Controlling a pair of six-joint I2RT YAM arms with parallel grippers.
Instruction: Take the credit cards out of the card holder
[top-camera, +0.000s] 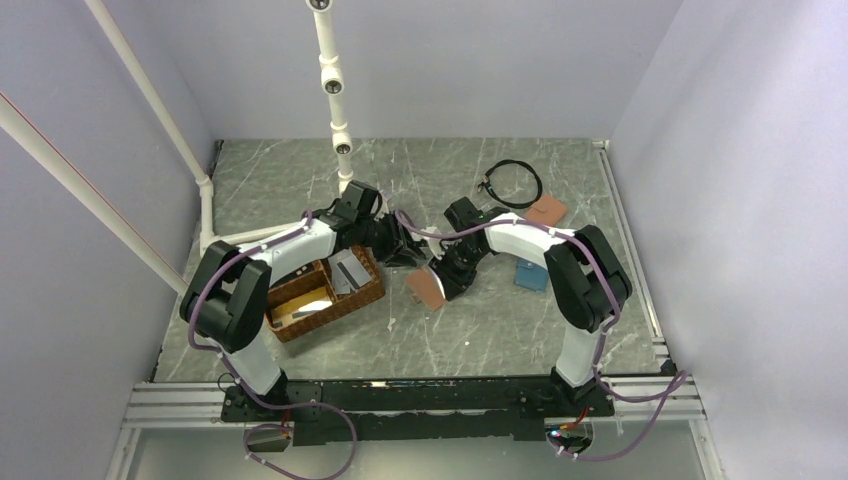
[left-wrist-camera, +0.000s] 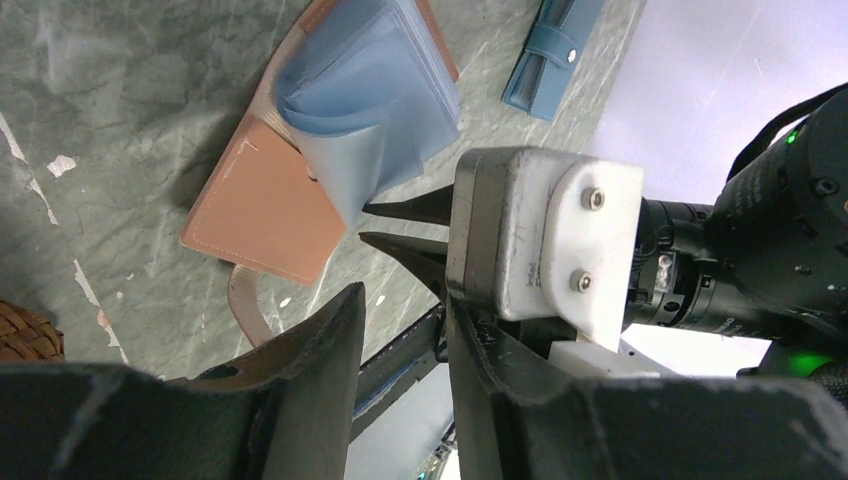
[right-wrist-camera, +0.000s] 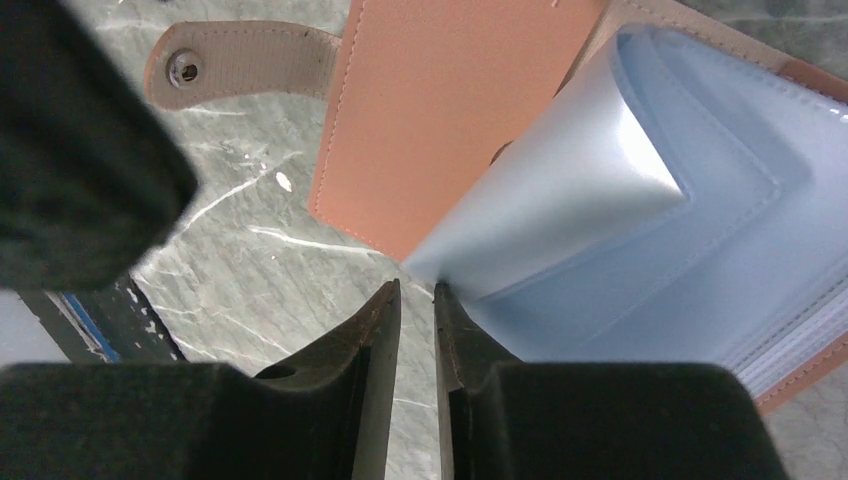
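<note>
The salmon-pink card holder (top-camera: 427, 287) lies open on the marble floor, snap tab (right-wrist-camera: 240, 65) spread out. Its light-blue pockets (right-wrist-camera: 640, 230) fan upward, and no card shows in them. Grey credit cards (top-camera: 348, 270) lie in the wicker basket. My right gripper (right-wrist-camera: 415, 288) hangs low over the holder, jaws down to a narrow slit with only floor between them. The corner of a blue pocket (left-wrist-camera: 345, 205) sits just past its fingertips (left-wrist-camera: 400, 212). My left gripper (left-wrist-camera: 405, 305) hovers open and empty beside the holder (left-wrist-camera: 265, 205), close to the right wrist.
The brown wicker basket (top-camera: 290, 322) stands left of the holder, under the left arm. A teal-blue wallet (top-camera: 531, 274) lies right of the right gripper, an orange wallet (top-camera: 548, 209) and a black cable loop (top-camera: 512, 183) farther back. White pipes rise at the back left.
</note>
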